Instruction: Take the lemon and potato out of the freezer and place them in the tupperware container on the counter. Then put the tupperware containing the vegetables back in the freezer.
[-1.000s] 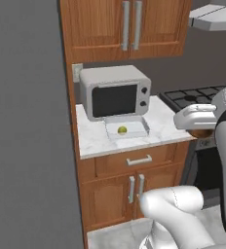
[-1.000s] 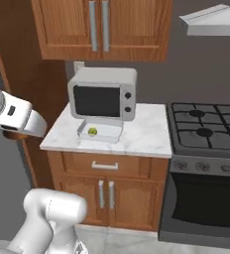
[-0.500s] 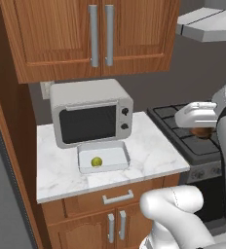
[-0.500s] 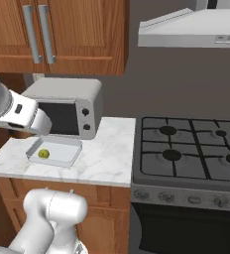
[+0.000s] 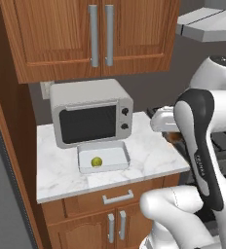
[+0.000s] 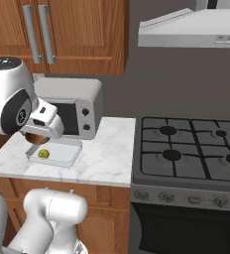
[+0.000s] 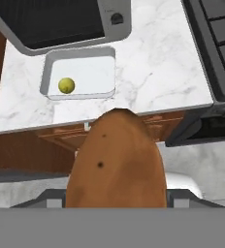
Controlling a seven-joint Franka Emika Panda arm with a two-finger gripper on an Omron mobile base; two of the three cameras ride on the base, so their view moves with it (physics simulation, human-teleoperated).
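Tool [image 7: 115, 206] grips brown speckled oval potato [image 7: 115, 164]; lemon [image 7: 66, 85] in tupperware container [image 7: 46, 72].

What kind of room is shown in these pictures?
A home kitchen, rendered in simulation: a microwave stands on a marble counter under wooden wall cabinets, with a gas stove and range hood beside it.

A glossy white arm [image 5: 202, 146] of rounded segments, dark joint bands and faint grey lettering.
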